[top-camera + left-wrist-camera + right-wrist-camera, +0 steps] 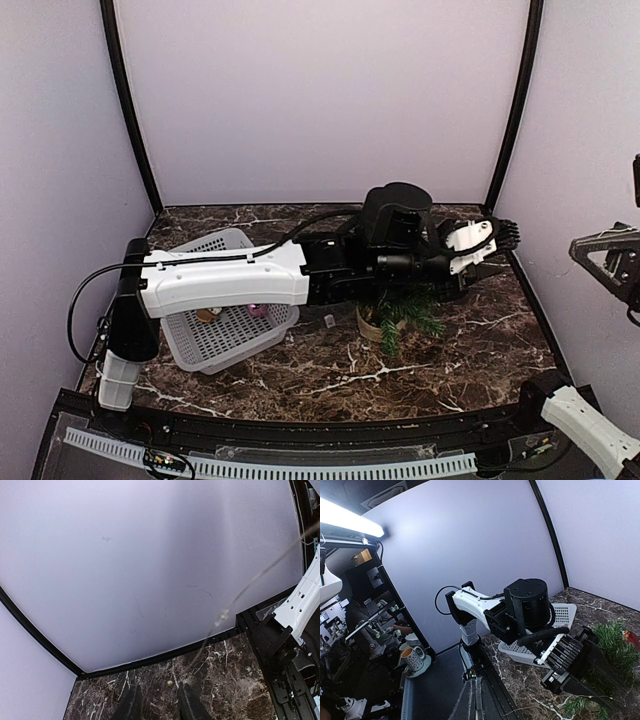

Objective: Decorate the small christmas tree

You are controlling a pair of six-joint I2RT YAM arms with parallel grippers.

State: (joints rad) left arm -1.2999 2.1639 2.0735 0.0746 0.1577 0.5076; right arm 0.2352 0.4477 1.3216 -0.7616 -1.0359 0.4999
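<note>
Basket (pixel 225 335) sat at left on the worktop (pixel 480 350). Tree (pixel 400 315) stood mid-worktop. Left gripper (pixel 159 706) hung beyond it, jaws apart, nothing seen between, probably lining up a decoration. Right gripper (pixel 585 250) closed, off right, likely for clearance.

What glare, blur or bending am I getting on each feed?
Right wrist view: a bright light strip flares top left, and the black corner post bows from lens distortion. Left wrist view: a thin whitish thread blurs across the pale wall. Top view: evenly lit and sharp; the white left arm hides part of the small green christmas tree.
</note>
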